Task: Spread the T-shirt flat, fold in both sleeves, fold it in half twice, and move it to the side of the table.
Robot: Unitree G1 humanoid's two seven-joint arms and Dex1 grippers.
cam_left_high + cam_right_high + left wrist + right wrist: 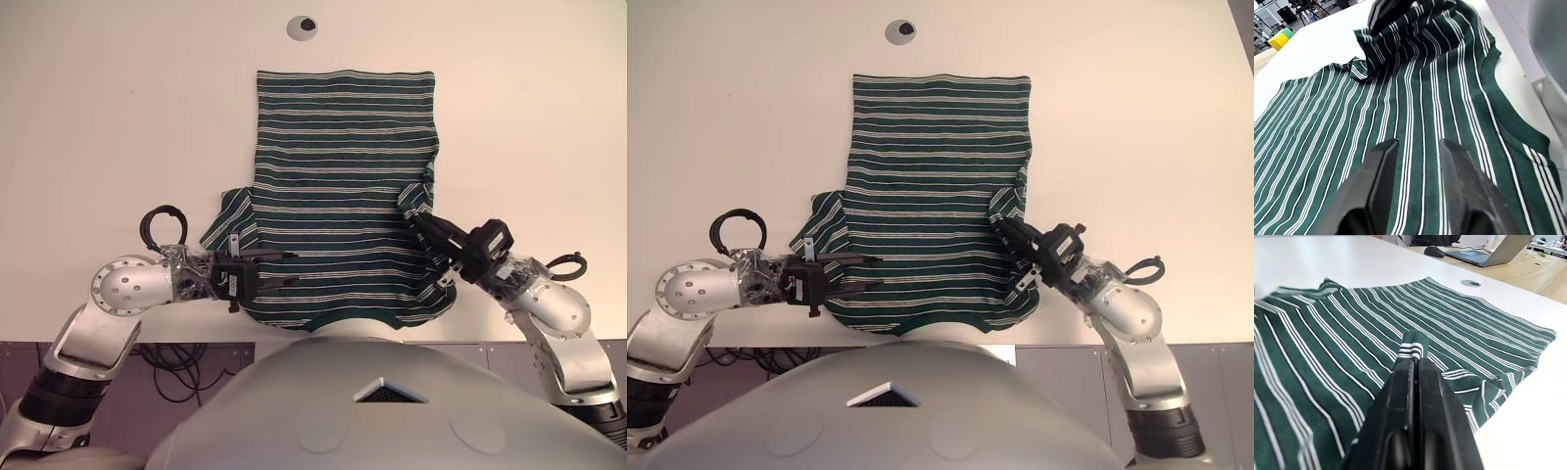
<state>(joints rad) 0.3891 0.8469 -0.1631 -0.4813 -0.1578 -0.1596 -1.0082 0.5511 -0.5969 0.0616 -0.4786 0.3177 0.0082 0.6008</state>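
A dark green T-shirt with white stripes [338, 166] lies on the white table [118, 127], hem at the far side, collar at the near edge. Its left sleeve [227, 220] sticks out flat. My left gripper [292, 270] hovers open over the shirt's near left shoulder, with nothing between its fingers [1382, 161]. My right gripper [417, 221] is shut on the right sleeve's cuff [1411, 344], holding it lifted and drawn inward over the shirt body; the cloth bunches beneath it.
A round cable grommet [303, 26] sits in the table beyond the hem. Bare table stretches to both sides of the shirt. The near table edge [98, 342] runs just under the collar. A laptop [1498, 252] stands on a desk behind.
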